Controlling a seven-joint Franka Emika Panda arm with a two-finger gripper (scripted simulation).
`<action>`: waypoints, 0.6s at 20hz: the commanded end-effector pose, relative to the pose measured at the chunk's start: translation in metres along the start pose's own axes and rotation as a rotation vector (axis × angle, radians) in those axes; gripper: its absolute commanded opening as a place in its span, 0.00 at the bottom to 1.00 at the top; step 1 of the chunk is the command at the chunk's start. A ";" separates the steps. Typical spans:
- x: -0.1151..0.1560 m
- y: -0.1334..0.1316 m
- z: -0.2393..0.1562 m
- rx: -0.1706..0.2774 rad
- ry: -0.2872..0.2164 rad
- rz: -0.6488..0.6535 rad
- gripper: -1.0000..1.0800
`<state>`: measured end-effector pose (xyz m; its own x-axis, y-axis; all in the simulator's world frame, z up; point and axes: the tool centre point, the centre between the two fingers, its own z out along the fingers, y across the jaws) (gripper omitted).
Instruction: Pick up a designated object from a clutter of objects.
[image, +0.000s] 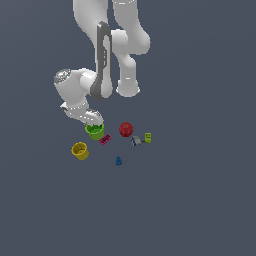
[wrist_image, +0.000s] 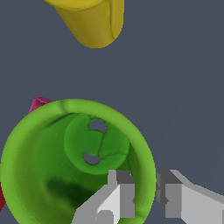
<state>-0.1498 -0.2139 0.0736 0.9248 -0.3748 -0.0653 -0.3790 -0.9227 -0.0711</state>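
We see the white Panda arm (image: 107, 60) reaching down from the top of the exterior view, its gripper (image: 95, 121) set right over the lime-green cup (image: 95, 131). That view hides the fingers behind the wrist housing; the wrist view shows them: one finger (wrist_image: 114, 199) stands inside the cup's (wrist_image: 74, 162) mouth and the other outside, with the thick rim in the narrow gap between them. Whether the pads press the rim we cannot tell.

The wrist view also looks straight into the cup, to two small holes in its floor, which the exterior view misses. Only the exterior view gives the whole clutter: the yellow cup (image: 80, 150) stands upright toward the exterior view's left of the green one, the red ball (image: 126, 129) sits to its right, the pink block (image: 105, 140) just beside it, then a grey piece (image: 135, 141), a small green piece (image: 148, 137) and the blue figure (image: 119, 161) nearer the camera.

Everything rests on a plain dark slate-blue surface (image: 200, 200) that fills both pictures
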 end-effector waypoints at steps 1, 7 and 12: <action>0.000 0.000 0.000 0.000 0.000 0.000 0.00; 0.000 0.000 0.000 0.000 0.000 0.000 0.00; 0.001 0.000 -0.009 0.000 0.000 0.000 0.00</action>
<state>-0.1497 -0.2140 0.0786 0.9248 -0.3744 -0.0668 -0.3788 -0.9227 -0.0716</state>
